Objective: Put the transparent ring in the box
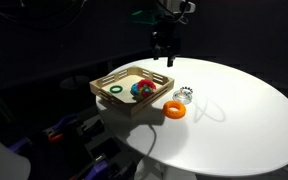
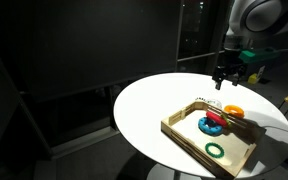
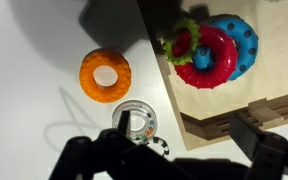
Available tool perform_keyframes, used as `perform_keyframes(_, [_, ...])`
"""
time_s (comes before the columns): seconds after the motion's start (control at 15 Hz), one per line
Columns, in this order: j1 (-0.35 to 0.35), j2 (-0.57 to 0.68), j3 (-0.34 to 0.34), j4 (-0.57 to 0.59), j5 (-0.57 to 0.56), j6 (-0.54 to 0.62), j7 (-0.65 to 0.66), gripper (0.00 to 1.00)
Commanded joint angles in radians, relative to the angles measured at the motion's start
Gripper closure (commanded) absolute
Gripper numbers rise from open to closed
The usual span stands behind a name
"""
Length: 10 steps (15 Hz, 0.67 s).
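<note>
The transparent ring (image 3: 136, 120) is clear and glassy with small coloured specks inside. It lies flat on the white table just outside the box's near corner, below the orange ring (image 3: 105, 75); it also shows in an exterior view (image 1: 184, 96). The box (image 3: 219, 124) is a light-wood tray with slotted sides, and it shows in both exterior views (image 1: 104, 95) (image 2: 184, 128). It holds stacked red, blue and green rings (image 3: 206, 55) and a green ring (image 1: 115, 90). My gripper (image 3: 184, 122) is open and empty, hanging well above the table (image 1: 165, 48) over the box's corner and the transparent ring.
A small dark-and-white dotted ring (image 3: 161, 144) lies next to the transparent ring, partly hidden by my gripper. The round white table (image 1: 234, 120) has bare surface beyond the rings. The surroundings are dark, with clutter below the table edge (image 1: 74, 135).
</note>
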Motion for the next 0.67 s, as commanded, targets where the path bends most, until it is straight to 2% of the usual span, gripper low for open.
perform_keyframes(0.0, [-0.013,0.038,-0.006,0.044,0.031,0.008,-0.064,0.0])
perform_keyframes(0.07, [-0.001,0.019,-0.009,0.012,0.01,0.009,-0.026,0.0])
perform_keyframes(0.6, [-0.002,0.031,-0.011,0.025,0.013,0.012,-0.035,0.0])
